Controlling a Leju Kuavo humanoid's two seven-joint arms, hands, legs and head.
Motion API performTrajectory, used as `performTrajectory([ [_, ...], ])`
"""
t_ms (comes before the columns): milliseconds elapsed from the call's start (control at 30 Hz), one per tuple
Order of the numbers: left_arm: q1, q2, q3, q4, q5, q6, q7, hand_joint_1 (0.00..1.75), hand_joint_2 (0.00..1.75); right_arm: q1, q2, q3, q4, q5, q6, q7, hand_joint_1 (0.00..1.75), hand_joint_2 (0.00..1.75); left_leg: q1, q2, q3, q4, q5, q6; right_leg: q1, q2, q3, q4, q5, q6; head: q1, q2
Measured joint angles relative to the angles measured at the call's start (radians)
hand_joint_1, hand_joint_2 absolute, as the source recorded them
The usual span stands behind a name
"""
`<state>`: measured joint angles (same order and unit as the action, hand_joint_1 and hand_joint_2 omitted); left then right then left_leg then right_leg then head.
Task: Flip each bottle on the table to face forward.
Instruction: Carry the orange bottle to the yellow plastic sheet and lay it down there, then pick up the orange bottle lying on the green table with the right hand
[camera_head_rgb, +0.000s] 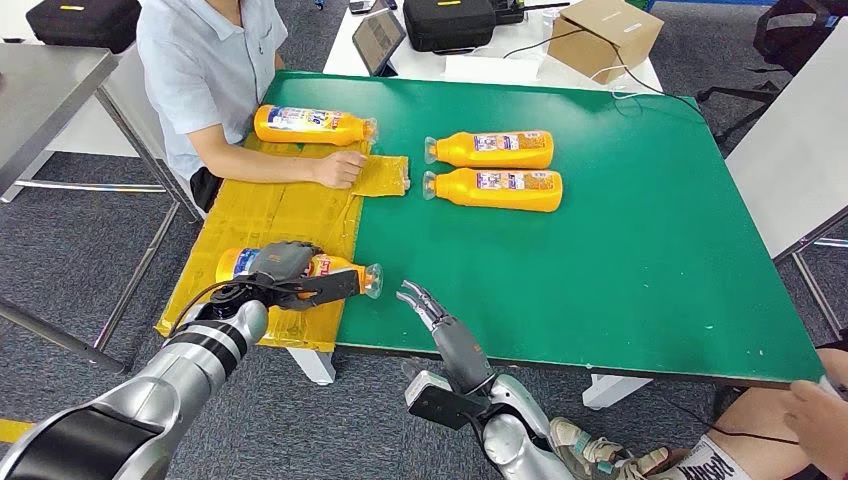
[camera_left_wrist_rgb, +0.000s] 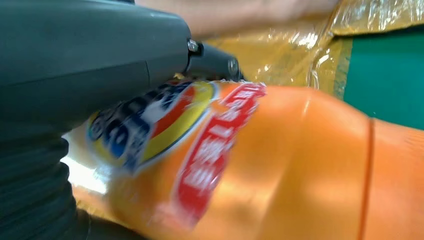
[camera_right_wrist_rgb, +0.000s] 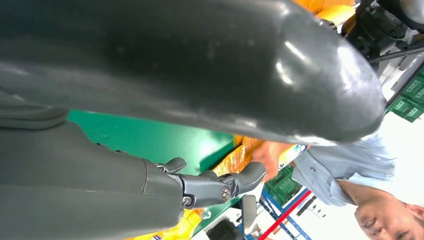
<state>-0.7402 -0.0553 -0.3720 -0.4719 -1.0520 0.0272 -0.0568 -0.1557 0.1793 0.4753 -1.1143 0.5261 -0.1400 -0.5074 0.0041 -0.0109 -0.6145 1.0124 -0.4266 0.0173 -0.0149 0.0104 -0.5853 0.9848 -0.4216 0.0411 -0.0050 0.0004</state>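
Left hand (camera_head_rgb: 285, 270) grasps near bottle (camera_head_rgb: 350, 275) at table front edge, on yellow sheet (camera_head_rgb: 270, 215); long axis sideways, cap toward right hand (camera_head_rgb: 428, 305). Right fingers apart, likely empty. You roll with left.

Green table (camera_head_rgb: 640, 250) right half free; person's hand (camera_head_rgb: 340, 168) blocks far-left bottle (camera_head_rgb: 312, 124).

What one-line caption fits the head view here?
Left hand grips an orange bottle lying at the green table's near edge; right hand hovers open beside it.
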Motion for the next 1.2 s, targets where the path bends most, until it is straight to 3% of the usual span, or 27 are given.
performTrajectory([
  [200, -0.005, -0.005, 0.018, 0.007, 0.062, -0.037, -0.023, 0.0, 1.75, -0.004, 0.002, 0.0, 0.011, -0.005, -0.008, -0.003, 0.0, 0.0, 0.0, 0.0, 0.001, 0.0, 0.0, 0.0, 0.0, 0.0, 0.001, 0.0, 0.0, 0.0, 0.0, 0.0],
  [400, -0.025, -0.026, 0.179, 0.034, 0.324, -0.236, -0.188, 0.0, 1.75, -0.037, 0.016, 0.001, 0.108, -0.026, -0.038, -0.038, 0.0, 0.0, 0.0, -0.002, 0.004, 0.0, 0.0, 0.0, 0.0, -0.001, 0.005, 0.0, 0.0, 0.0, 0.0, 0.0],
  [500, -0.017, -0.026, 0.216, 0.022, 0.473, -0.358, -0.284, 0.0, 1.75, -0.052, 0.021, 0.002, 0.137, -0.048, -0.051, -0.065, 0.0, 0.0, 0.0, -0.002, 0.004, 0.0, 0.0, 0.0, 0.0, -0.001, 0.004, 0.0, 0.0, 0.0, 0.0, 0.0],
  [600, 0.01, -0.025, 0.228, -0.033, 0.628, -0.409, -0.328, 0.0, 1.75, -0.063, 0.023, 0.004, 0.164, -0.066, -0.064, -0.081, 0.0, 0.0, 0.0, -0.002, 0.004, 0.0, 0.0, 0.0, 0.0, -0.001, 0.004, 0.0, 0.0, 0.0, 0.0, 0.0],
  [733, 0.085, -0.029, 0.228, -0.226, 0.86, -0.344, -0.382, 0.0, 1.75, -0.062, 0.022, 0.004, 0.177, -0.077, -0.091, -0.085, 0.0, 0.0, 0.0, -0.002, 0.003, 0.0, 0.0, 0.0, 0.0, -0.001, 0.003, 0.0, 0.0, 0.0, 0.0, 0.0],
  [900, 0.243, -0.062, 0.203, -0.642, 0.977, -0.128, -0.439, 0.0, 1.75, -0.023, 0.01, 0.003, 0.139, -0.075, -0.133, -0.087, 0.0, 0.0, 0.0, -0.002, 0.0, 0.0, 0.0, 0.0, -0.001, -0.001, 0.0, 0.0, 0.0, 0.0, 0.0, 0.0],
  [1033, 0.355, -0.087, 0.182, -0.891, 1.033, 0.006, -0.501, 0.0, 1.75, 0.011, -0.001, -0.006, 0.084, -0.05, -0.188, -0.084, 0.0, 1.75, 0.0, -0.001, -0.001, 0.0, -0.001, 0.0, -0.001, -0.001, -0.001, -0.001, 0.0, 0.0, 0.0, 0.0],
  [1200, 0.584, -0.121, 0.164, -1.163, 1.152, 0.146, -0.596, 0.0, 1.75, 0.085, -0.042, -0.06, -0.045, 0.078, -0.278, -0.008, 0.0, 1.75, -0.001, 0.0, -0.001, 0.0, -0.002, 0.0, -0.001, -0.001, -0.002, -0.001, -0.001, 0.0, 0.0, 0.0],
])
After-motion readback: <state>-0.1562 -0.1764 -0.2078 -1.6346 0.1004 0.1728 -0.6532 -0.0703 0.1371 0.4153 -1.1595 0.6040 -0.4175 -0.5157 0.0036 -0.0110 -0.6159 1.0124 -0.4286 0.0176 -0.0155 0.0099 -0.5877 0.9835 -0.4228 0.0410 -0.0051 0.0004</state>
